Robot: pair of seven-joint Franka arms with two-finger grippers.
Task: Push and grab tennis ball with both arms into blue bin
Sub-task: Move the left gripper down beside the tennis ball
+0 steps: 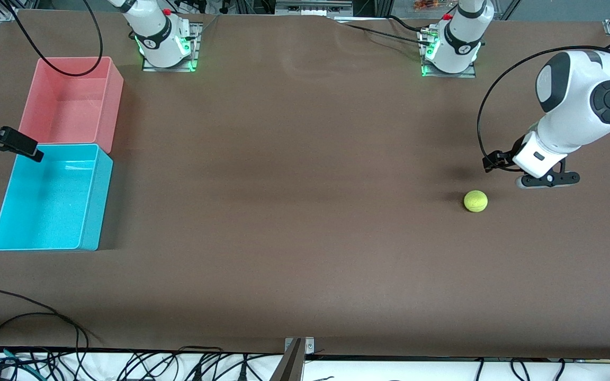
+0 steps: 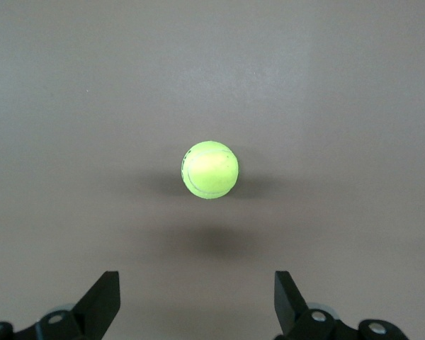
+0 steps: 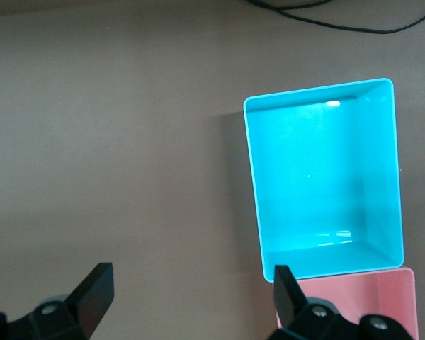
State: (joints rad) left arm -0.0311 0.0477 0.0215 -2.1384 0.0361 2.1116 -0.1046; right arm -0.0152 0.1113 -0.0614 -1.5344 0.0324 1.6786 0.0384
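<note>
The tennis ball lay on the table, just ahead of the left gripper, whose jaws gaped wide, apart from it. The right gripper, jaws wide and holding nothing, hung by the blue bin.

Right arm mostly cut off at front view's left edge; only dark right gripper end shows, over blue bin rim. Left gripper fingers visible below own wrist in front view. Pink bin cut by right wrist frame's bottom edge. Tennis ball print too small to read.
</note>
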